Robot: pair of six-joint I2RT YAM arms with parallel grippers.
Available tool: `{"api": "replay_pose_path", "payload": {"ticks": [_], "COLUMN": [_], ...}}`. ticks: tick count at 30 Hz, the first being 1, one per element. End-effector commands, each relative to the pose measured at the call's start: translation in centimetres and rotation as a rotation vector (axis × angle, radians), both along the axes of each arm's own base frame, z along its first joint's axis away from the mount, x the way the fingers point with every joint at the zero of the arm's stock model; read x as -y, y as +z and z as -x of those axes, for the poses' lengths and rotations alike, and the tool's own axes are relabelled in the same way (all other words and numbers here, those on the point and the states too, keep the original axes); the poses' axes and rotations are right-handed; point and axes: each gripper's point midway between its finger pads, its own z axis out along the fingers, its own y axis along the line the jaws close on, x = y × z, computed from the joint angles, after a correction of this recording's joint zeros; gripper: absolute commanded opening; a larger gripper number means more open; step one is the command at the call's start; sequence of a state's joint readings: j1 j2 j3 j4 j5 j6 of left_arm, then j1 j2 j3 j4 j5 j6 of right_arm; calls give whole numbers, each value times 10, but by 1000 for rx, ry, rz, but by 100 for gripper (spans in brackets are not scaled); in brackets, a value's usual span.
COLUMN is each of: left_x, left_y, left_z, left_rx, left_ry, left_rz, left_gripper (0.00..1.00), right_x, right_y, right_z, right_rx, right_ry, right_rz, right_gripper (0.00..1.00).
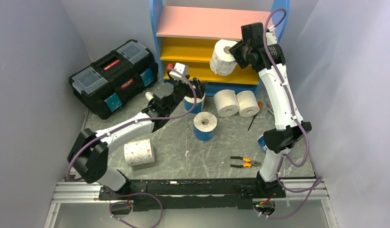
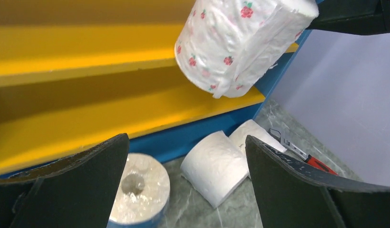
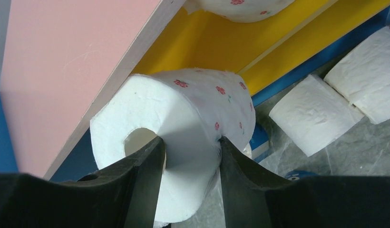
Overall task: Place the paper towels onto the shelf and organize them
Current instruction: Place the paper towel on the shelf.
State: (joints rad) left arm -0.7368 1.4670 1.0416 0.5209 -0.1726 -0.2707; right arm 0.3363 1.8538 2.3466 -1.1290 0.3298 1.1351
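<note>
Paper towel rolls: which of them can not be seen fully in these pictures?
Right wrist: second dotted roll, cut off by the top edge.
Top external: blue thing, perhaps a roll, mostly behind the right arm.
Left wrist: blue-wrapped roll, partly behind the left tool.
Right wrist: held dotted roll's lower part, behind the right tool.

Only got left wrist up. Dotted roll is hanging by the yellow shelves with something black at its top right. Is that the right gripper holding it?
Observer: Yes. In the right wrist view the right gripper is clamped on the pink-dotted roll, with one finger at its core hole and the other on the outer wrap.
Operator: Any rolls outside my frame?
Observer: At least two. The top view shows a second dotted roll lying on its side on the table, next to the base of the left arm, and the front blue-wrapped roll.
</note>
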Motion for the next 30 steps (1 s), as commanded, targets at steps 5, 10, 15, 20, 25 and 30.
{"api": "replay_pose_path", "payload": {"ticks": [5,10,15,20,25,30], "left_x": [36,47,57,66,72,79], "left_y": [56,69,68,64,64,61], "left_z": [-19,-22,-34,-45,-58,-68], "left_rx": [234,299,297,293,288,297], "left_ry": [-120,-145,-147,-146,-125,-118], "left_rz": [26,48,30,23,16,-6], "left_gripper": [99,99,99,99,99,99], "right_x": [-12,-14,-17,-16,-15,-15], "right_y": [-8,-3,3,2,4,4], "right_z": [-33,-32,-32,-30,-26,-20], "right_rx": [47,62,71,68,75,74], "right_ry": [39,61,80,87,104,125], "right_rz": [-54,-55,-59,-53,-51,-46], "right_gripper": [47,53,56,57,58,60]}}
